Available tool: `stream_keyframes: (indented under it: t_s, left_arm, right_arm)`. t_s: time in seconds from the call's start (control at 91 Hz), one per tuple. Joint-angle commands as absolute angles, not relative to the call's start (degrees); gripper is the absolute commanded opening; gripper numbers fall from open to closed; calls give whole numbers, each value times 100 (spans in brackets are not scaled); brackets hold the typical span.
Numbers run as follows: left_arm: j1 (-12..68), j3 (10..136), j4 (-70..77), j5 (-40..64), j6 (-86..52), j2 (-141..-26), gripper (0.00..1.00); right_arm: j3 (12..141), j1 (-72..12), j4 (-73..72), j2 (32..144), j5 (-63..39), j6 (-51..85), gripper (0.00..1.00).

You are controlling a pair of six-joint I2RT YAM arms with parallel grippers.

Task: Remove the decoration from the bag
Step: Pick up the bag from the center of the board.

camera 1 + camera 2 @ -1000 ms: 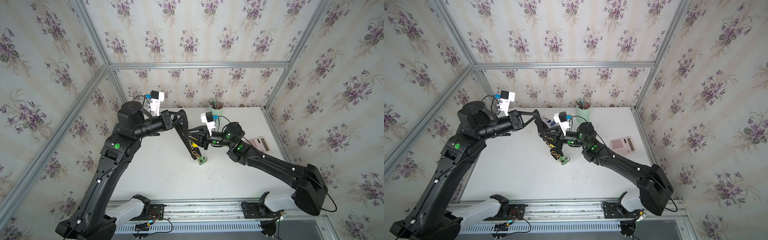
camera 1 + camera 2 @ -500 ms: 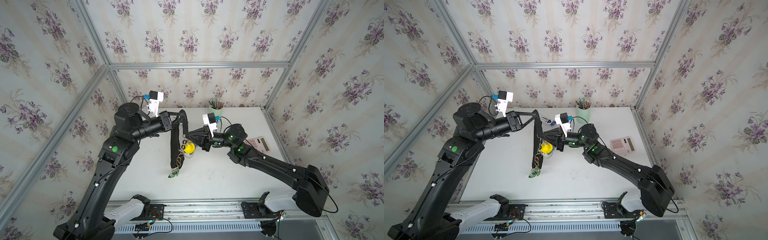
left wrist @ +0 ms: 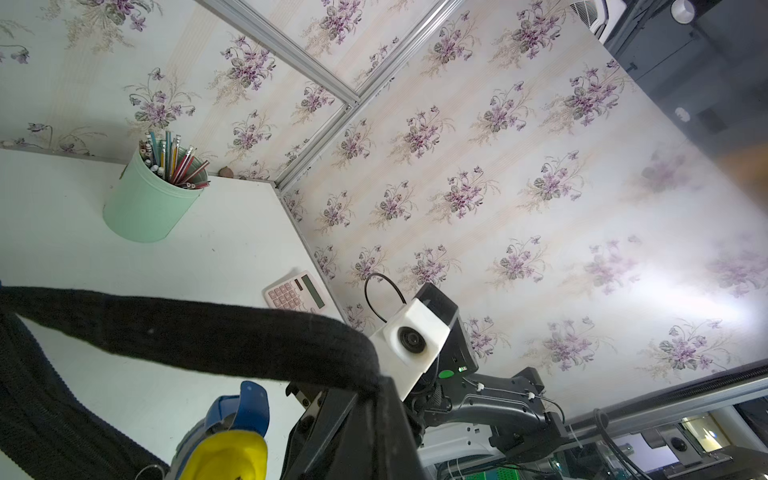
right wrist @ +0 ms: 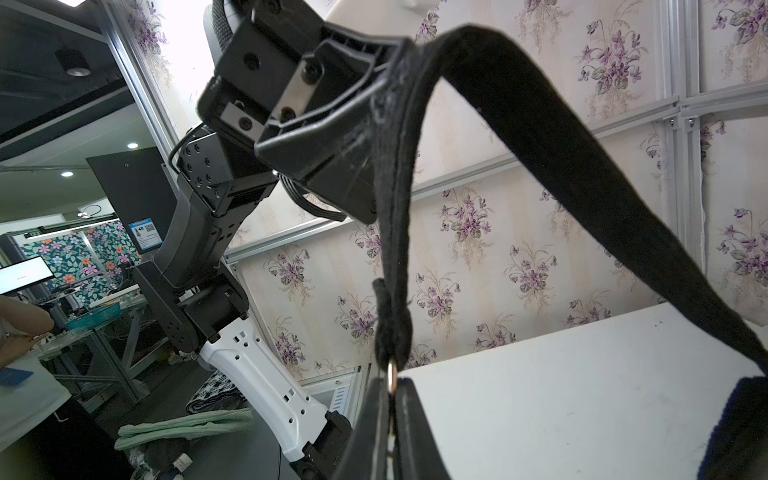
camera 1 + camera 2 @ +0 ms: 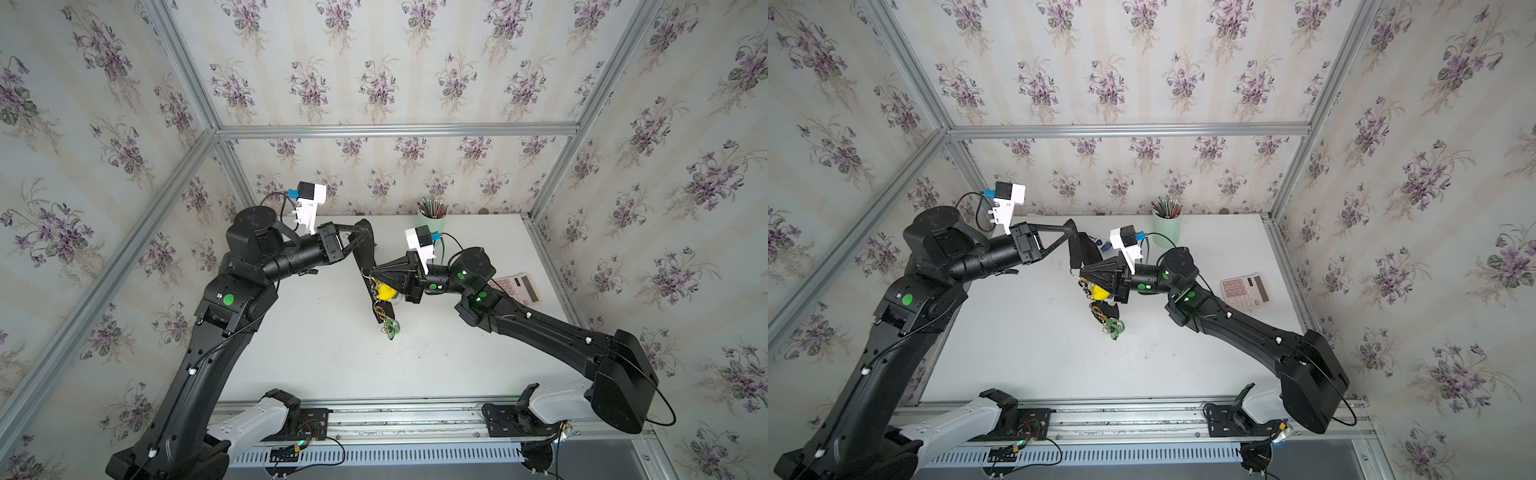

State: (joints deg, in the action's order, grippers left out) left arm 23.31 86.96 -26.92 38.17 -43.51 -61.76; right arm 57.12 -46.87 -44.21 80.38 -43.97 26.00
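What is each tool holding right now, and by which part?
Left tool is shut on the bag, gripping the top of its strap. Right tool pinches the metal ring at the strap's lower end.

We found nothing legible. The calculator (image 5: pixel 515 286) had printed keys, but they were too small to read in both top views and in the left wrist view. In the right wrist view a blue sign (image 4: pixel 145 235) on a black panel (image 4: pixel 129 195) carried a QR code and lines of print, and we couldn't resolve any of it. A monitor (image 4: pixel 23 275) nearby showed a line of text, also unreadable.
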Motion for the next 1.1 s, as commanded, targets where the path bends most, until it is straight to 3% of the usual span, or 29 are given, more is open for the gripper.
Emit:
stream_keyframes:
  t_s: [0.0,0.286,0.385,0.593,0.736,0.956,1.044,1.088]
  left_arm:
    - [2328,8711,-2328,3911,-4290,-6161,0]
    - [2320,8204,-2259,3457,-3857,-5717,0]
    - [2312,7686,-2025,2970,-3665,-5207,31]
    - [2307,6826,-1981,2245,-3304,-4408,52]
    - [2312,6224,-1278,3130,-3384,-4312,64]
    - [2316,6483,-1099,3811,-2700,-4688,65]
    - [2322,6751,-1363,4034,-2214,-4888,57]
    - [2323,6859,-1452,4293,-1949,-4992,47]
  right_arm:
    - [5770,-4693,-4574,8051,-4399,2655,0]
    - [5878,-4685,-3735,7782,-3868,2234,0]
    - [5950,-4648,-3219,7652,-3570,1986,0]
    - [6059,-4430,-2634,7435,-3491,1803,0]
    - [6370,-4421,-1993,7411,-3518,1597,0]
    - [6754,-4418,-814,7357,-3878,986,0]
    - [6938,-4416,-211,7348,-3926,670,0]
    - [6993,-4421,15,7328,-3984,548,0]
